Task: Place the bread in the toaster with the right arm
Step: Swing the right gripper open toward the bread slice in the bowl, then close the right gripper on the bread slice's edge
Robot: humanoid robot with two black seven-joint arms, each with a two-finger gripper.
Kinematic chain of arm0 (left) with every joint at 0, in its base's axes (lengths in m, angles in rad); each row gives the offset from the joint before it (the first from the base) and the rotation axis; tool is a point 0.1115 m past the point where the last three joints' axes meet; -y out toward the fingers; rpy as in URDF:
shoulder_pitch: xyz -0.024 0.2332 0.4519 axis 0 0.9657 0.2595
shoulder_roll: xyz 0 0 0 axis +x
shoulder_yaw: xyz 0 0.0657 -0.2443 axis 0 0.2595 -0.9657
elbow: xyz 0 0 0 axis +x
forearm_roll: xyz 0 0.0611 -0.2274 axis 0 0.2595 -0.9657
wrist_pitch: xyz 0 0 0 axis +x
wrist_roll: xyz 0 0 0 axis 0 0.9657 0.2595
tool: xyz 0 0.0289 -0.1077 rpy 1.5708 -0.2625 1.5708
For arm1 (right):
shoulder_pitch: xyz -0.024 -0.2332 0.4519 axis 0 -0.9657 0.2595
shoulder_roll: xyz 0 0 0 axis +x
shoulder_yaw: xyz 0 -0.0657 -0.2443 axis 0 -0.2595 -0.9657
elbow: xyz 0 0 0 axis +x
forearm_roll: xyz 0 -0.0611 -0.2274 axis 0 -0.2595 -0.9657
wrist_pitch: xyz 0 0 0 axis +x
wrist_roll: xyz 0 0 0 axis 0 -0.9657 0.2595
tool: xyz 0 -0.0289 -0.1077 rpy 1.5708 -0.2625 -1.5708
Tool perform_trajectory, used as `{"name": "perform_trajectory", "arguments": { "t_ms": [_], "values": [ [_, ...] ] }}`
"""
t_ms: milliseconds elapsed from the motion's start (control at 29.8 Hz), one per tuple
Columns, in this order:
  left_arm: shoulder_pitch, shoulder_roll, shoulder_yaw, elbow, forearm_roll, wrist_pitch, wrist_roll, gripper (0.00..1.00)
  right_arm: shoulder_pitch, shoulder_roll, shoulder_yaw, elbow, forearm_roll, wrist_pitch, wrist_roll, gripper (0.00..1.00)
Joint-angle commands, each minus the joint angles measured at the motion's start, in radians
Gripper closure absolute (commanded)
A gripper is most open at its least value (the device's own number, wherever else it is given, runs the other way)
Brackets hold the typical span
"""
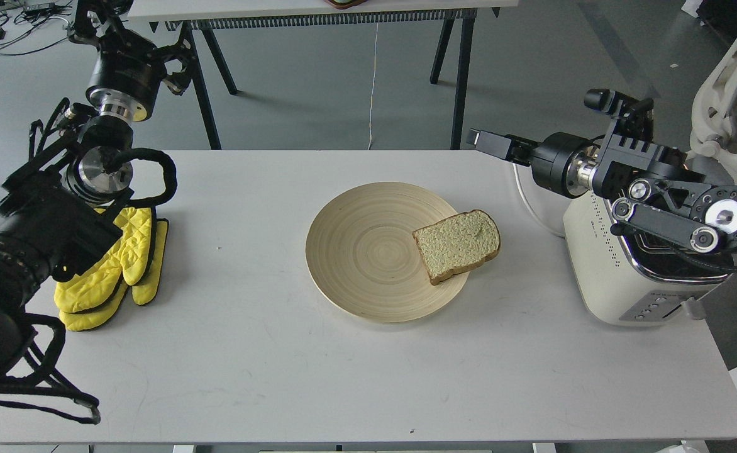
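The bread (458, 244) lies flat on the right rim of a round wooden plate (356, 251) in the middle of the white table, its right edge hanging over the rim. The cream-white toaster (620, 283) stands at the table's right end, and my right arm hides most of its chrome top. My right gripper (489, 143) reaches left from above the toaster. It is above and behind the bread, apart from it, and seen edge-on as one dark block. My left gripper (170, 60) is raised at the far left, small and dark.
Yellow oven mitts (114, 270) lie at the table's left end beside my left arm. A white cord (527, 201) runs from the toaster to the back edge. Another table's legs (459, 69) stand behind.
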Motion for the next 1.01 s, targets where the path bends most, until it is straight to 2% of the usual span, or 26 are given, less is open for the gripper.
{"name": "perform_trajectory", "arguments": {
  "t_ms": [0,168,235,369,436,972],
  "values": [
    [0.000,0.000,0.000,-0.001,0.000,0.000,0.000,0.00,-0.072,0.072,-0.024,-0.063,-0.005,-0.029,-0.003,0.01],
    [0.000,0.000,0.000,-0.001,0.000,0.000,0.000,0.00,-0.132,0.180,-0.024,-0.138,-0.004,-0.052,-0.010,0.01],
    [0.000,0.000,0.000,-0.001,0.000,0.000,0.000,0.00,-0.141,0.206,-0.027,-0.165,-0.004,-0.052,-0.027,0.02],
    [0.000,0.000,0.002,0.000,0.000,0.000,0.000,0.00,-0.153,0.221,-0.027,-0.169,-0.004,-0.057,-0.110,0.08],
    [0.000,0.000,0.002,0.000,0.000,0.000,0.000,0.00,-0.155,0.220,-0.027,-0.169,-0.004,-0.066,-0.135,0.08],
    [-0.002,0.000,0.002,0.000,0.000,0.000,0.002,0.00,-0.210,0.220,-0.030,-0.190,-0.004,-0.070,-0.167,0.18]
  ]
}}
